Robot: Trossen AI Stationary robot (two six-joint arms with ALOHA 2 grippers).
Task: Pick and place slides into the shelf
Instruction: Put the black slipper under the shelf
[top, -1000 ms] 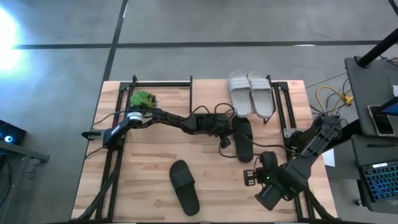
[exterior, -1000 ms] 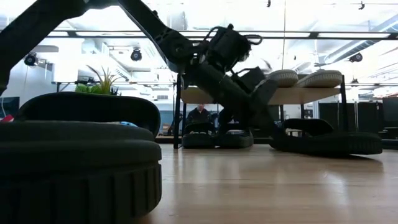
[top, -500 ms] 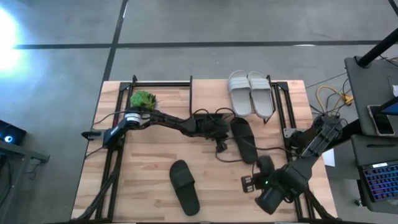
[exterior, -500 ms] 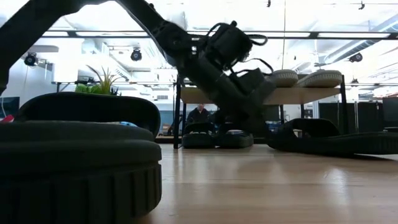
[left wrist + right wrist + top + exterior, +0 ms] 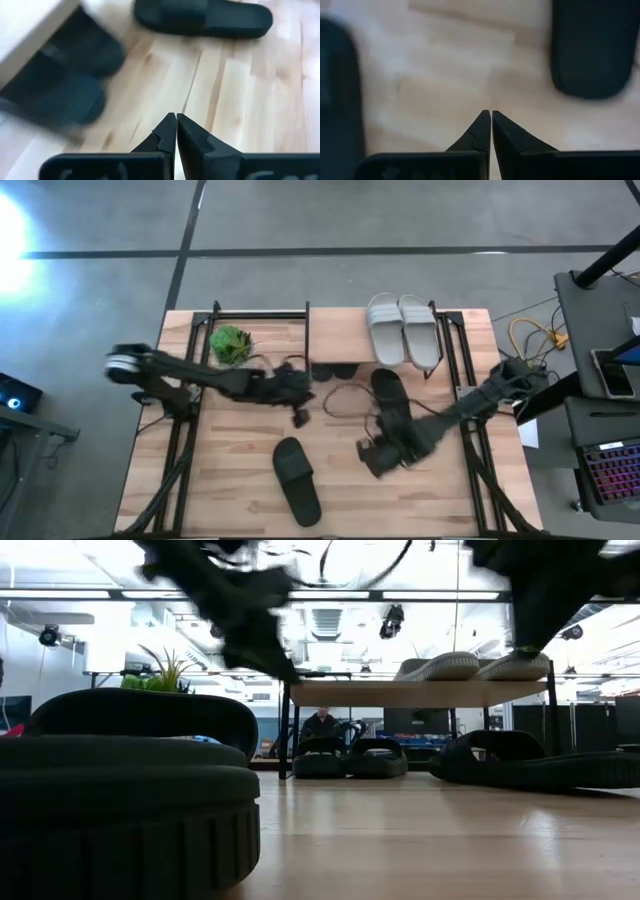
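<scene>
I am seeing bare boards lying open between the low wooden-topped shelf with thin black legs (image 5: 340, 330) and the lone black rubber slide (image 5: 297, 480) nearest me. Under the shelf, two black slides (image 5: 348, 757) are filling the left bay; a third black slide (image 5: 391, 402) is blocking its right front.

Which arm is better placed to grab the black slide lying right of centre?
Right, probably. The right gripper, fingers shut and empty, hovers at the near end of that black slide. The left gripper, also shut, sits farther off beside the shelf.
</scene>
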